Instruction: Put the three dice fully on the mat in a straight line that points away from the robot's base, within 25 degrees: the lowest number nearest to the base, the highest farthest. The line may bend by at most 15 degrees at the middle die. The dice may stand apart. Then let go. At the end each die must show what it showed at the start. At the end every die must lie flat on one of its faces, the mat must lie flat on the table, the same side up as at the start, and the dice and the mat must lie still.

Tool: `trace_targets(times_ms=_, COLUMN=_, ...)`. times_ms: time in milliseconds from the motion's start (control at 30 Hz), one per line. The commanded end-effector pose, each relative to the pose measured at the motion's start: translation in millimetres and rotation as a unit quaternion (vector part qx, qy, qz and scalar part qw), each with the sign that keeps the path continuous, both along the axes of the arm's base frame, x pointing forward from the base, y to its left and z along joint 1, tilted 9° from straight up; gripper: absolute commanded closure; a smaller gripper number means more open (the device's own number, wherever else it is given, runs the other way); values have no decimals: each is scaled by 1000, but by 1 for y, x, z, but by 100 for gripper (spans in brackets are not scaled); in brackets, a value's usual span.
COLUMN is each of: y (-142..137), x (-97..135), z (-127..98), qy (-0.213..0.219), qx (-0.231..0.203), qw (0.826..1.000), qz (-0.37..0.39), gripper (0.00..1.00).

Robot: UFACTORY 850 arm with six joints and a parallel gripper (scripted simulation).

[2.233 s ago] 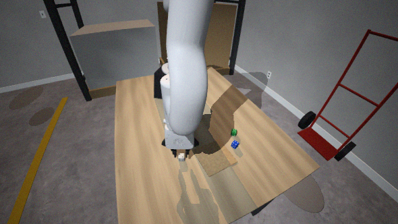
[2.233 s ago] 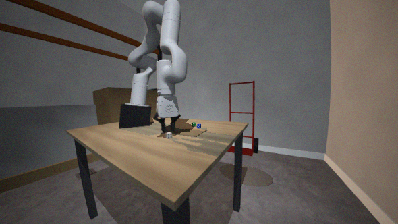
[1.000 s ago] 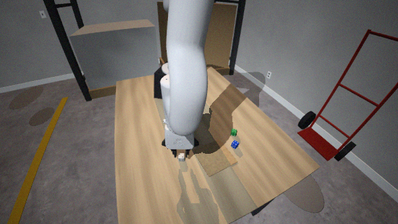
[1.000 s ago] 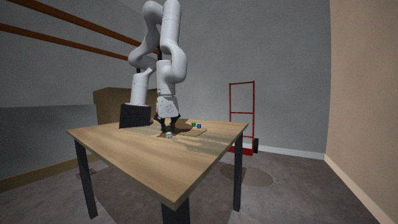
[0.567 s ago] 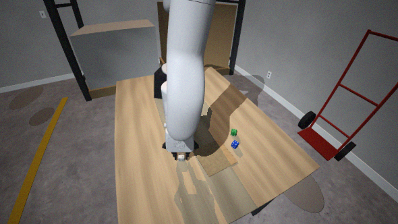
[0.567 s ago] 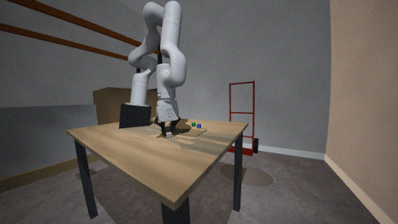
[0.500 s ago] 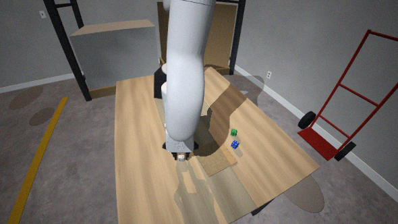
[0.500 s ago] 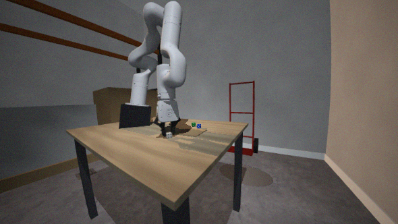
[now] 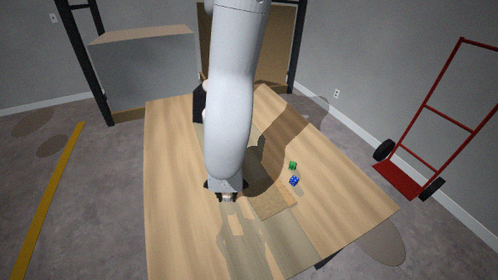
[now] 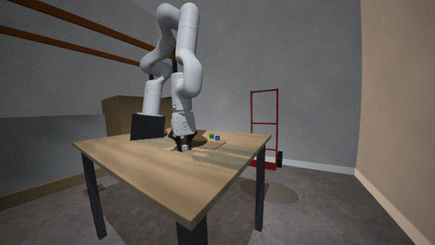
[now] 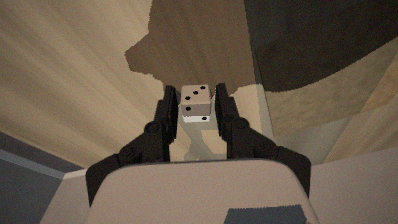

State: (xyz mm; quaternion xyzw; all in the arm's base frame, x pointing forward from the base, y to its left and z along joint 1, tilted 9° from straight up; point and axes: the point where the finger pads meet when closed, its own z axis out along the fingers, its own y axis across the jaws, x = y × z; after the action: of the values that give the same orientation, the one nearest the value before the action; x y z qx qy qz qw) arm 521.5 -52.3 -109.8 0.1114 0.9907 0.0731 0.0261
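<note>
A white die (image 11: pixel 195 102) sits on the table top with two pips up. It also shows in the top view (image 9: pixel 227 196) and the exterior view (image 10: pixel 183 148). My gripper (image 11: pixel 196 96) is down at the table, with one finger on each side of this die. The fingers stand partly open, with a thin gap to the die. The tan mat (image 9: pixel 272 200) lies just right of the gripper, partly in the arm's shadow. A green die (image 9: pixel 292 165) and a blue die (image 9: pixel 294 180) stand close together by the mat's right edge; I cannot tell whether they are on it.
The robot's black base (image 10: pixel 147 126) stands at the far end of the table. The arm (image 9: pixel 228 105) hides part of the table and mat in the top view. A red hand truck (image 9: pixel 430 139) stands on the floor to the right.
</note>
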Motion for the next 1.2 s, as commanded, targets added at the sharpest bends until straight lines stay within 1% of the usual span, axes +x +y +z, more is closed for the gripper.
trace_targets(times_ms=0, y=0, x=1, z=1, qy=-1, qx=0, qw=1000, qz=0, gripper=58)
trace_targets(times_ms=967, y=0, x=1, z=1, qy=-1, qx=0, qw=1000, qz=0, gripper=58)
trace_targets(times_ms=1000, y=0, x=1, z=1, qy=-1, qx=0, qw=1000, qz=0, gripper=79)
trace_targets(times_ms=1167, y=0, x=1, z=1, qy=-1, qx=0, qw=1000, qz=0, gripper=79)
